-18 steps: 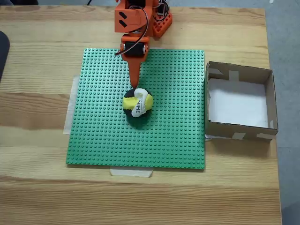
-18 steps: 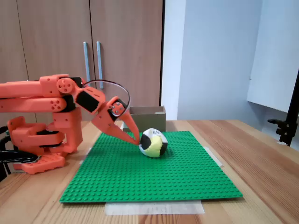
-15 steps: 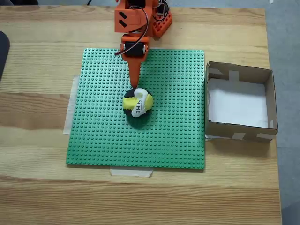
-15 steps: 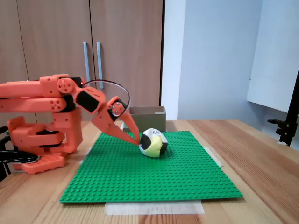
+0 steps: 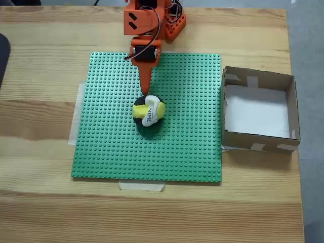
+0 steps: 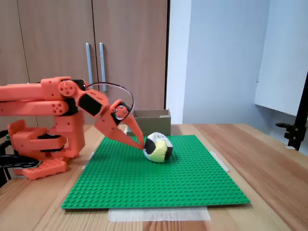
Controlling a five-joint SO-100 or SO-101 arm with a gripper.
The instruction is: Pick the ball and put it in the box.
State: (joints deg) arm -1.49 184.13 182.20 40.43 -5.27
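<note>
The ball point(image 5: 148, 114), patched yellow, black and white with dark lettering, rests near the middle of the green studded baseplate point(image 5: 187, 147). My orange gripper point(image 5: 146, 92) reaches down from the top edge in a fixed view, its narrow fingers drawn together to one point at the ball's far side. From the side, the gripper point(image 6: 142, 144) slopes down from the left with its tips against the ball point(image 6: 159, 147). The brown cardboard box point(image 5: 258, 139) with a white bottom stands off the plate's right edge, with nothing in it. From the side, the box point(image 6: 151, 116) shows behind the ball.
The baseplate point(image 6: 159, 185) is taped to a wooden table. The arm's orange base point(image 6: 38, 144) stands at the left, and wooden cabinet doors rise behind it. A black stand point(image 6: 299, 122) is at the far right. A dark object point(image 5: 2, 55) pokes in at the left edge.
</note>
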